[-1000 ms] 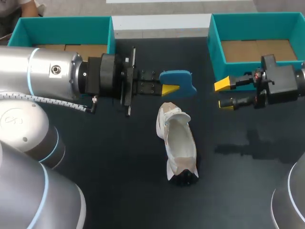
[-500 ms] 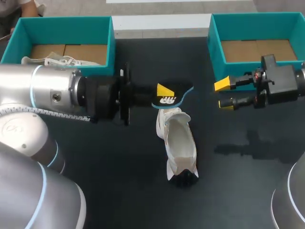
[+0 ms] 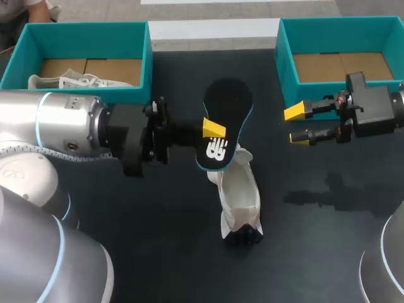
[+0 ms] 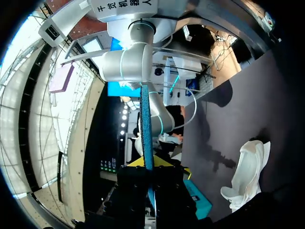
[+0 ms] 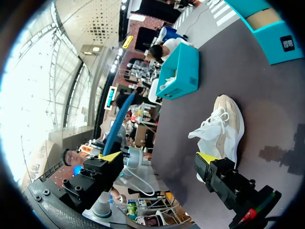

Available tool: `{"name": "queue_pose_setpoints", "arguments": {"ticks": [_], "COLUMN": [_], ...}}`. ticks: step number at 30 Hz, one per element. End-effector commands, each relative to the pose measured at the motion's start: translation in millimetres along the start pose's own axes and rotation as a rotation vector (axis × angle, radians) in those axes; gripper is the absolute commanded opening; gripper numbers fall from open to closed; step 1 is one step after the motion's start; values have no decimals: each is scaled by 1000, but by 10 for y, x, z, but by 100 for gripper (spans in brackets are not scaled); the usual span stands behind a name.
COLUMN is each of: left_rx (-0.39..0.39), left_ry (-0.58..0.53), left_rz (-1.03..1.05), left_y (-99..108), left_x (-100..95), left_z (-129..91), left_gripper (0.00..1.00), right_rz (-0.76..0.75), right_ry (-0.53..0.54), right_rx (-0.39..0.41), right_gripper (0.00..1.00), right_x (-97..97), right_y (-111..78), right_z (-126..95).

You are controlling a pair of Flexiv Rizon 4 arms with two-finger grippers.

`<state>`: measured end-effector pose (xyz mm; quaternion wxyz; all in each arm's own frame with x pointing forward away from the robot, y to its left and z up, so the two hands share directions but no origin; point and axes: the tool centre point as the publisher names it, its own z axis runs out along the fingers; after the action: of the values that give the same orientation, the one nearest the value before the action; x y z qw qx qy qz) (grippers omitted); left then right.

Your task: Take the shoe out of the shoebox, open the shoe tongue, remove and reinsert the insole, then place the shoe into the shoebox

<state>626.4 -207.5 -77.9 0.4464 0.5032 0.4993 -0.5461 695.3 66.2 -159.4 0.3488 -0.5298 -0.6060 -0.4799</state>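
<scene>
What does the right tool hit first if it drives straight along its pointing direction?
Probably the insole held in the left tool: the right tool points across at it, nothing between in the head view. The shoe lies lower, off that line. Height match unclear.

A spare white shoe [image 3: 69, 81] lies in the left teal box [image 3: 82, 28].

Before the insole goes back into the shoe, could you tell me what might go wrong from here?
1. The left end effector pinches the insole only at one edge, so it may bend or slip when pressed into the shoe.
2. The shoe lies loose on the table, and the open right end effector hangs apart from it by the right box, so the shoe may slide under the push.
</scene>
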Motion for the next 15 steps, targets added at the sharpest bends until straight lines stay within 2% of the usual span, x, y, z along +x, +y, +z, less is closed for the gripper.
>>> {"name": "queue_pose_setpoints", "arguments": {"ticks": [1, 4, 9, 15], "left_rx": [-6, -6, -40, -66], "left_ry": [-4, -4, 2, -68], "left_rz": [3, 3, 101, 197], "left_y": [-35, -35, 24, 144], "left_x": [19, 19, 278, 479], "left_z": [-5, -5, 4, 106], "left_gripper": [0, 0, 0, 0], "right_rz": [0, 0, -5, 14], "right_ry": [0, 0, 6, 97], "right_rx": [0, 0, 3, 3], "right_gripper": [100, 100, 100, 100], "right_x": [-6, -6, -2, 82], "right_y": [10, 10, 5, 47], "right_z": [22, 22, 17, 106]}}
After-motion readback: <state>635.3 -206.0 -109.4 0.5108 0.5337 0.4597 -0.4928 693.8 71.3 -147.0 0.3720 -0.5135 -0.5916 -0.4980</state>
